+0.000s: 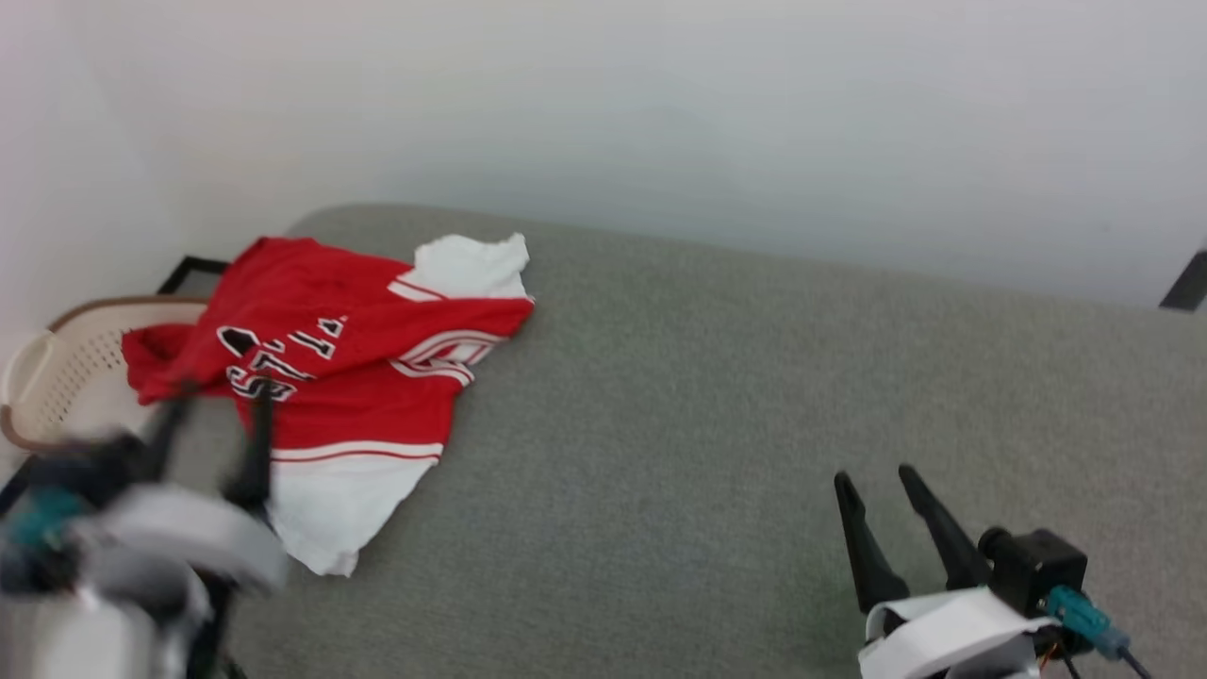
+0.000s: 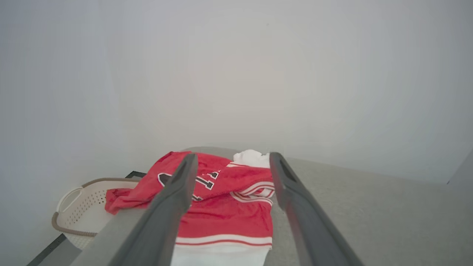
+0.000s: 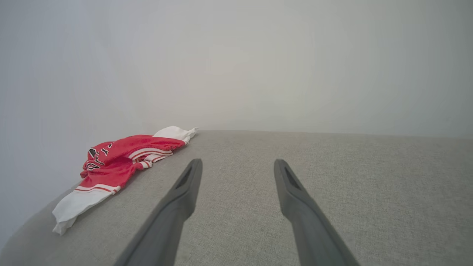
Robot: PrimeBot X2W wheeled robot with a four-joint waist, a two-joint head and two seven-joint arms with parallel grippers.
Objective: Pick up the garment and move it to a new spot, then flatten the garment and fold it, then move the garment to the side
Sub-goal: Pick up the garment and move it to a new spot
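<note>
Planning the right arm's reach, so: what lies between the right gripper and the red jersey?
Only bare grey upholstery lies between the right gripper and the jersey; the head view shows that stretch plainly, the right wrist view too.

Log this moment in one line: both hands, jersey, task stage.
left hand: open, at jersey, not gripping | right hand: open, above grey surface | jersey: crumpled, left edge, overhanging basket | stage: pick-up not yet done

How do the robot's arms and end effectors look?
Both have two long dark tapering fingers. The right end effector has a white wrist, a black block and a teal plug with cable. The left end effector looks blurred, its wrist pale.
</note>
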